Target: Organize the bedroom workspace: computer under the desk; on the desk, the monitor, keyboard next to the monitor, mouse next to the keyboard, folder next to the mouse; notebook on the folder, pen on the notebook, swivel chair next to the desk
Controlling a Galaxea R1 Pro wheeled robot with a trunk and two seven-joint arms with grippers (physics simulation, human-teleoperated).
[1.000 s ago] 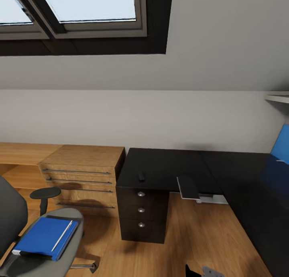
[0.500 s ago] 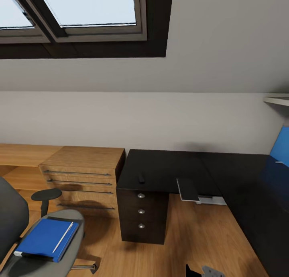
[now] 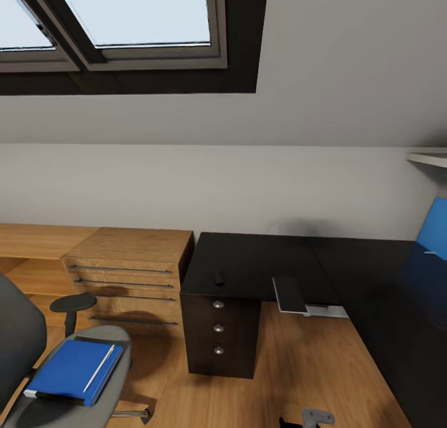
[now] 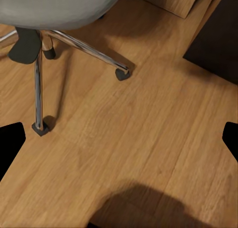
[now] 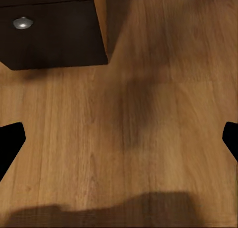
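Observation:
The swivel chair (image 3: 93, 344) stands at the lower left of the head view, and its chrome base (image 4: 74, 44) shows in the left wrist view. A blue folder (image 3: 71, 369) lies on the seat with the thin pale pen (image 3: 99, 366) on top. The black desk (image 3: 261, 257) runs along the wall and turns at the right. On it, above the drawer unit (image 3: 220, 341), is a small black mouse (image 3: 218, 277). My left gripper (image 4: 119, 139) and right gripper (image 5: 119, 139) are open over bare floor. The monitor, keyboard, notebook and computer are out of view.
A dark grey slab with a pale edge (image 3: 290, 294) juts past the desk's front edge; what it is I cannot tell. A wooden chest of drawers (image 3: 124, 273) stands left of the desk. A blue wall panel (image 3: 434, 229) and a shelf (image 3: 428, 158) are at the right.
The whole head view has drifted slightly down, so the camera moved. The grey arm part at the bottom edge sits a little further left. Nothing in the room has moved.

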